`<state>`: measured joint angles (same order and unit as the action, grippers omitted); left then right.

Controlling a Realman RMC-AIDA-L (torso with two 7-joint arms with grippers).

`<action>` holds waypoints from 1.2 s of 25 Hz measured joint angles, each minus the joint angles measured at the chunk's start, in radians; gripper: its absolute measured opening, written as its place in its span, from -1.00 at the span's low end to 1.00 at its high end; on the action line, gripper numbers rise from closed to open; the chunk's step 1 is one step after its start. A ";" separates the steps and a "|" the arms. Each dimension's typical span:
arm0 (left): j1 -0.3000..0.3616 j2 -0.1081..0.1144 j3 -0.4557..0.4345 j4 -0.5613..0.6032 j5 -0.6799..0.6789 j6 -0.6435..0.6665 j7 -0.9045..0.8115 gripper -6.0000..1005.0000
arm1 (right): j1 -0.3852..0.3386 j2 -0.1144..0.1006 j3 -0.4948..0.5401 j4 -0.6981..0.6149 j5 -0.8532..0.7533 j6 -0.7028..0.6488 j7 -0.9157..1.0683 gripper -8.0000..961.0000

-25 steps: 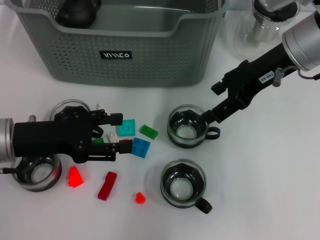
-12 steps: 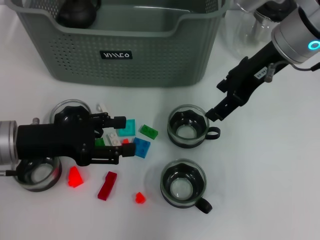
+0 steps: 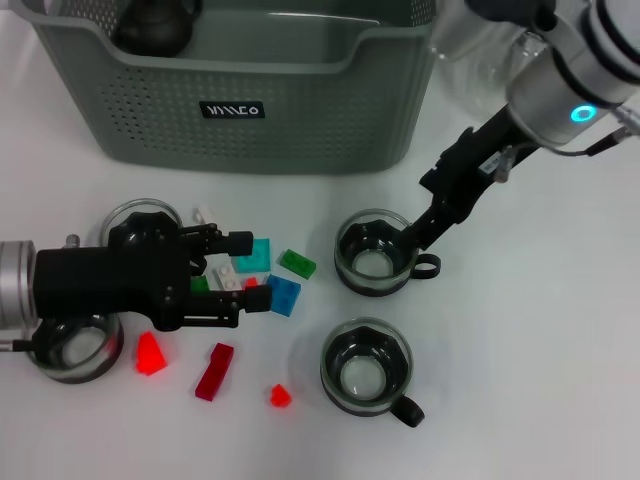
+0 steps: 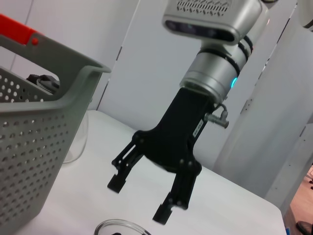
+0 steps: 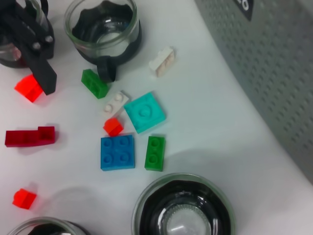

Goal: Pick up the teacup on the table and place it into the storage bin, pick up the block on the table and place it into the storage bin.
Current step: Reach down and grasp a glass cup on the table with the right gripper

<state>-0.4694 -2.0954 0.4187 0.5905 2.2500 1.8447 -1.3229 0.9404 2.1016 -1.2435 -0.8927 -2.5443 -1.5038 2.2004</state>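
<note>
We saw the right gripper (image 3: 412, 236) spread open, tips at the teacup (image 3: 375, 253) rim. The left gripper (image 3: 245, 272), also open, hovered above small blocks (image 3: 282, 294) near the bin (image 3: 240, 90).

I count four glass teacups (image 3: 375, 254) on the table (image 3: 540, 350), ten small blocks (image 3: 282, 295), and one storage bin (image 3: 250, 80).

A plain white table (image 3: 540, 330) is filling the whole head view, its matte surface catching soft, even light and showing only faint shadows. In the left wrist view, pale panelled walls (image 4: 146, 58) are rising behind the far edge of the table, thin vertical seams running down them, and a white upright panel (image 4: 274, 142) is standing at one side.
</note>
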 joint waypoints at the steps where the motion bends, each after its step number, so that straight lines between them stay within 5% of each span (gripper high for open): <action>1: 0.000 0.000 0.000 0.000 -0.001 0.000 0.000 0.69 | 0.004 0.001 -0.008 0.013 0.003 0.011 0.000 0.96; 30: 0.000 0.000 0.000 0.000 -0.004 -0.007 0.004 0.69 | 0.080 0.009 -0.186 0.235 0.089 0.298 0.004 0.95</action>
<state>-0.4694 -2.0954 0.4188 0.5906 2.2461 1.8377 -1.3191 1.0208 2.1107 -1.4299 -0.6573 -2.4556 -1.2058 2.2043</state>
